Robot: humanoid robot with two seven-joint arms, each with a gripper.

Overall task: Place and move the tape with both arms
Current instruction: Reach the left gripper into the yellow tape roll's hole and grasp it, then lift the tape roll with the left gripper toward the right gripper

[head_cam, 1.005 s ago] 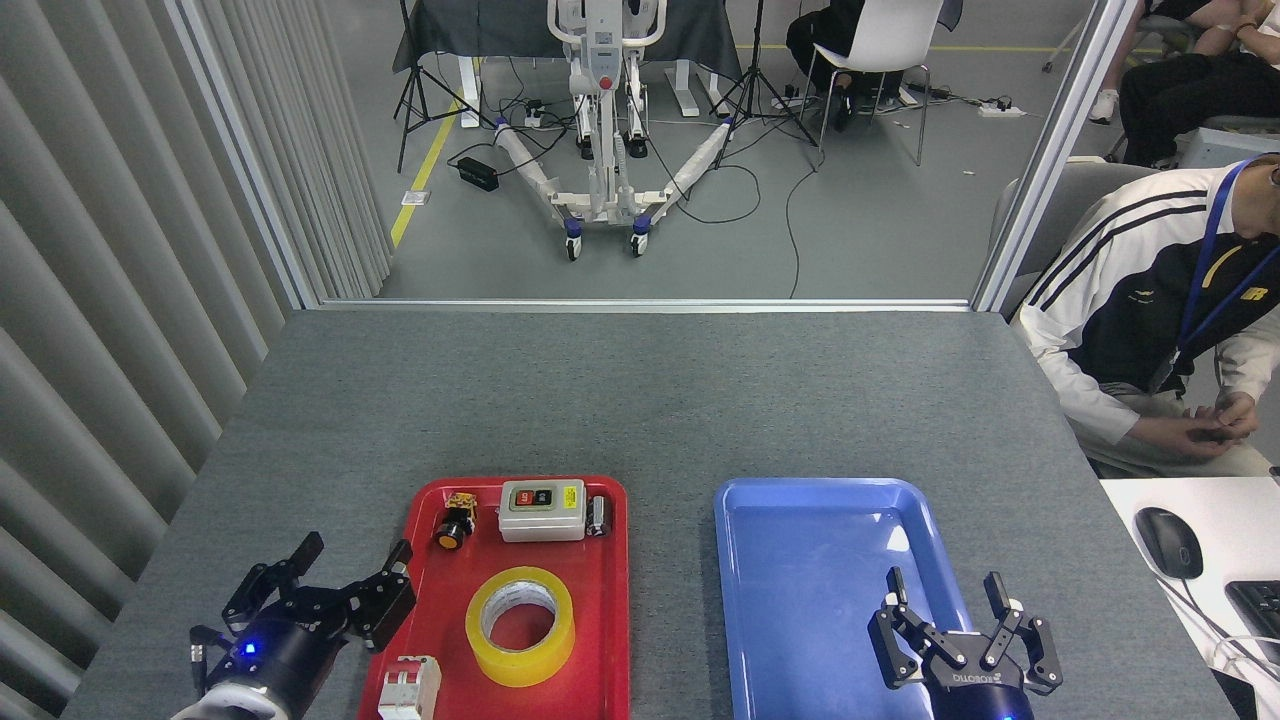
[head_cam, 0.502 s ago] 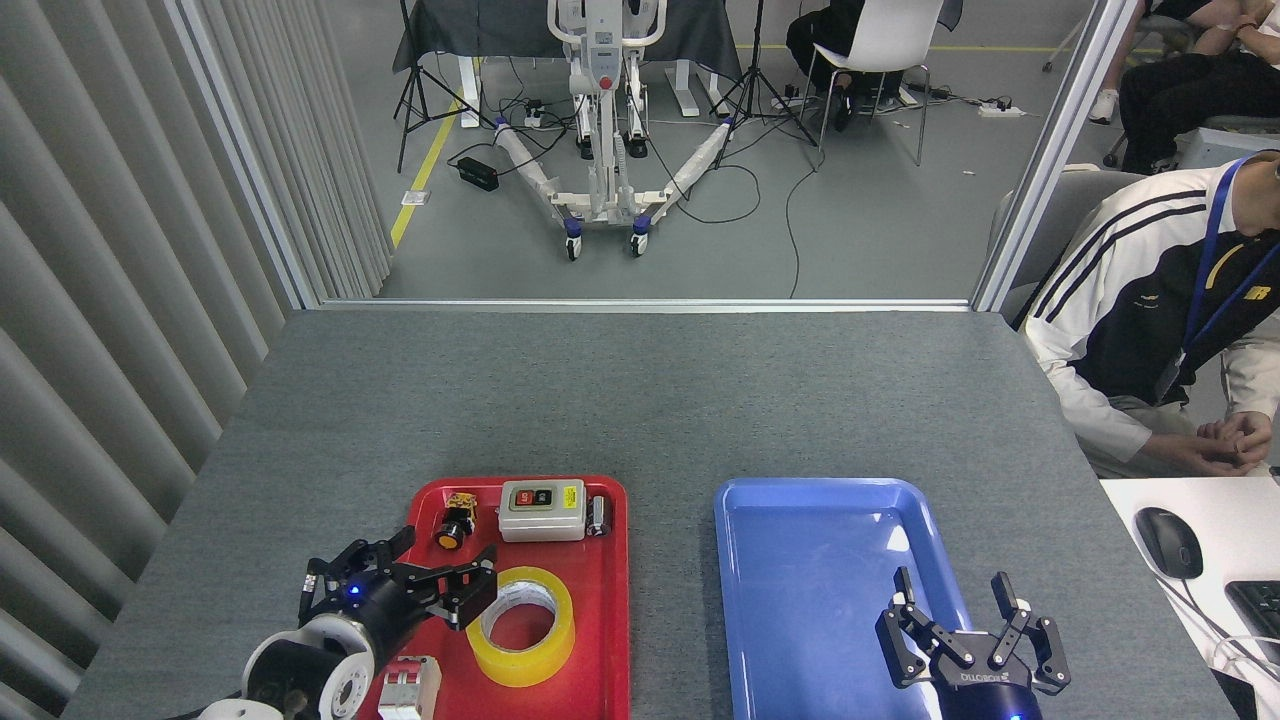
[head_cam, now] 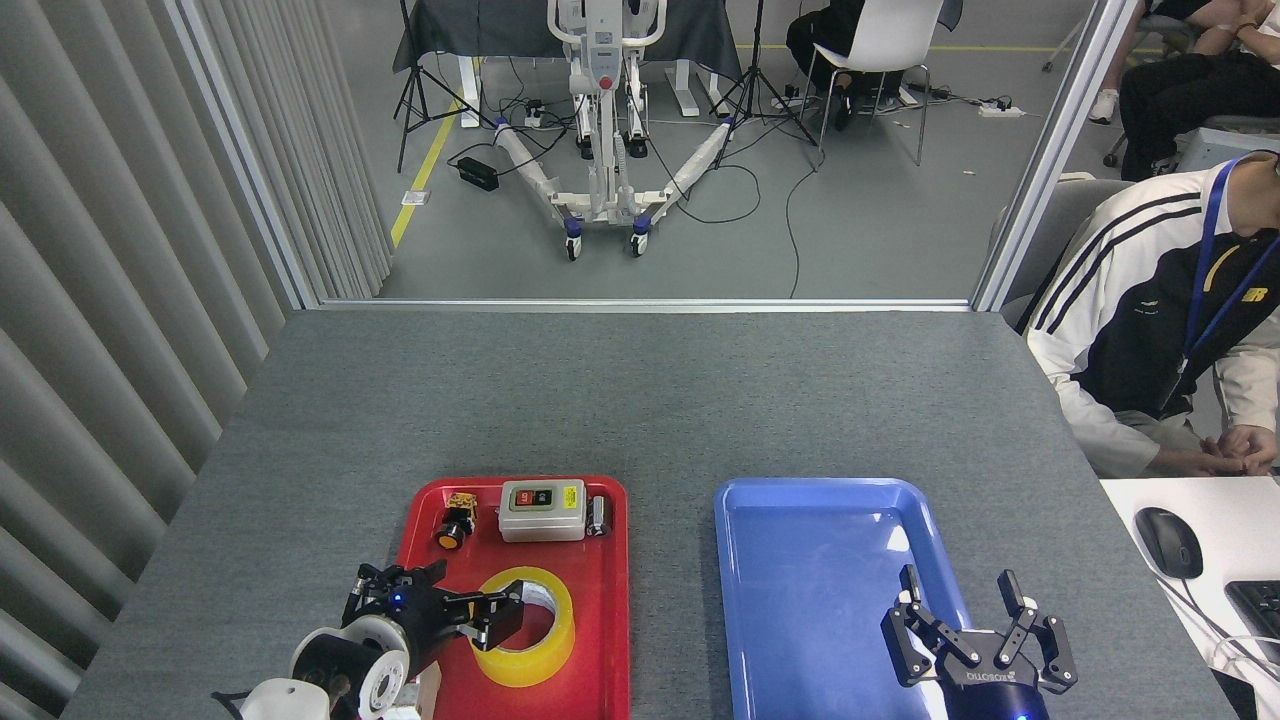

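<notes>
Just gripper at tape rim

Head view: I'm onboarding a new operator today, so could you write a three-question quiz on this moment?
1. True or false: the tape lies in the blue tray.
2. Which gripper is at the tape?
A. the left gripper
B. the right gripper
C. neither
3. Fill in: the grey switch box sits at the ____ end of the red tray, farther from the robot than the tape.

Key:
1. False; it lies in the red tray, and nothing lies in the blue one.
2. A; its fingers reach over the roll's left rim, while the right gripper hangs open over the blue tray.
3. Far.
</notes>
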